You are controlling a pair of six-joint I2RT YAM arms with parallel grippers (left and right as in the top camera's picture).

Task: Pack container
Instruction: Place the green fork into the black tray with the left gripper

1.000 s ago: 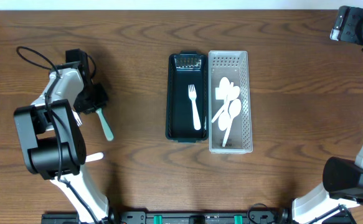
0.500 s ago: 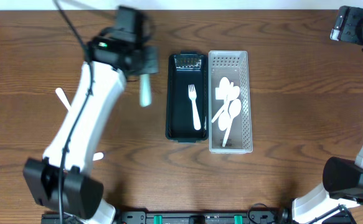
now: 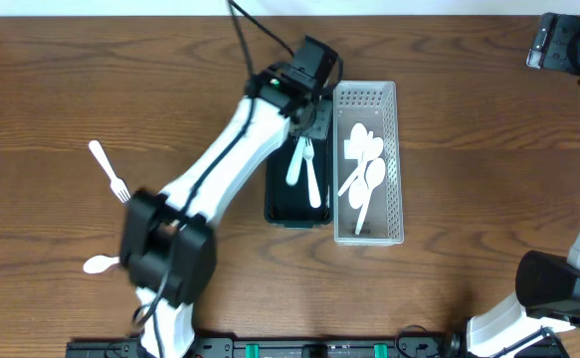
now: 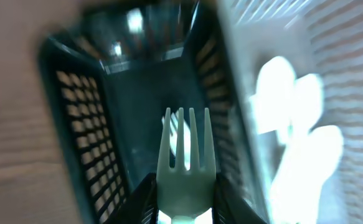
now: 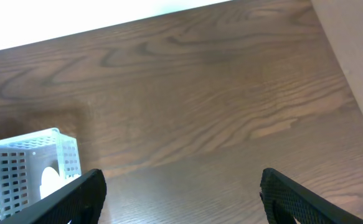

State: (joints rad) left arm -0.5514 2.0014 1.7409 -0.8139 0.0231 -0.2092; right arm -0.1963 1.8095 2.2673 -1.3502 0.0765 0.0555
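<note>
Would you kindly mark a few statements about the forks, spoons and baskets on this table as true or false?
1. The left gripper holds a light green fork above the black basket. True.
2. The white basket holds forks. False: it holds spoons.
3. A white fork lies loose on the table, left of the baskets. True.
4. The right gripper is shut on a spoon. False: it is open and empty, at the table's far corner.
5. The black basket is empty. False: a second white fork lies in it.
</note>
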